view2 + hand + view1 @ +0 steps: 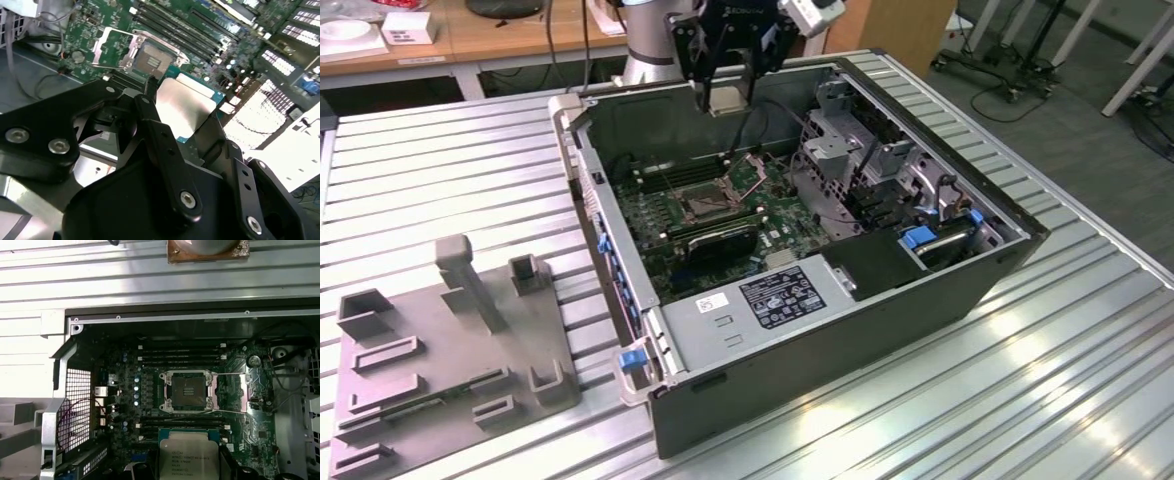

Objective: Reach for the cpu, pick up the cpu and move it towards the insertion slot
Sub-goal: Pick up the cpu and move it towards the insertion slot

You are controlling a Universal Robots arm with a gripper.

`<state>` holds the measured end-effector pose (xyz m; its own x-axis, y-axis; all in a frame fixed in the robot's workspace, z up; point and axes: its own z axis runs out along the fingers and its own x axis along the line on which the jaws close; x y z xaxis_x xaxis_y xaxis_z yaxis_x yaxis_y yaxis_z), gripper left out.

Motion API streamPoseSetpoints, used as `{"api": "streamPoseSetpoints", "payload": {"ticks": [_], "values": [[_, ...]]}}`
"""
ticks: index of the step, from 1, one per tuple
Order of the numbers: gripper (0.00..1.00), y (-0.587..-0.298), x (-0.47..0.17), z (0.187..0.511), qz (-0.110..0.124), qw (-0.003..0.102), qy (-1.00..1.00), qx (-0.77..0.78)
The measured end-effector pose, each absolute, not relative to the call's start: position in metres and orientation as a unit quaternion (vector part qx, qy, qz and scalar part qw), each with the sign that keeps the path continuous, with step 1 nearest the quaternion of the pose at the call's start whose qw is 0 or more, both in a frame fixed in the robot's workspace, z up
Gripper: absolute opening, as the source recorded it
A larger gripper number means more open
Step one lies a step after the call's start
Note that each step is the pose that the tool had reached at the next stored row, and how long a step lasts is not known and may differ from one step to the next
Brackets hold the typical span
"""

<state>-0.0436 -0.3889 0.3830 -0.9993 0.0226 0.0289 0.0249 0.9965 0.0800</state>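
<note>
My gripper point(720, 100) hangs over the far rim of the open computer case point(854, 330), shut on the cpu point(719, 98), a thin square chip with a pale metal face. In the second wrist view the cpu point(186, 106) sits clamped between the black fingers point(150, 90), level with them. Below and ahead of it lies the insertion slot point(150, 59), with its silvery frame and bracket swung open. In the first wrist view the cpu point(187, 455) shows just short of the insertion slot point(189, 390). In the exterior view the insertion slot point(704, 205) lies on the green board, well below the chip.
Long black memory slots point(180, 352) flank the socket on both sides. A metal drive cage point(854, 150) and a black-labelled grey power supply point(774, 300) fill the case's near side. A grey plastic tray point(440, 350) lies on the ribbed metal table at the exterior view's left.
</note>
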Motion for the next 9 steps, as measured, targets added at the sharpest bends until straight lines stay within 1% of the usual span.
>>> {"api": "streamPoseSetpoints", "payload": {"ticks": [9], "values": [[0.54,-0.373,-0.035,0.381,-0.04,0.014,-0.999,-0.012]]}}
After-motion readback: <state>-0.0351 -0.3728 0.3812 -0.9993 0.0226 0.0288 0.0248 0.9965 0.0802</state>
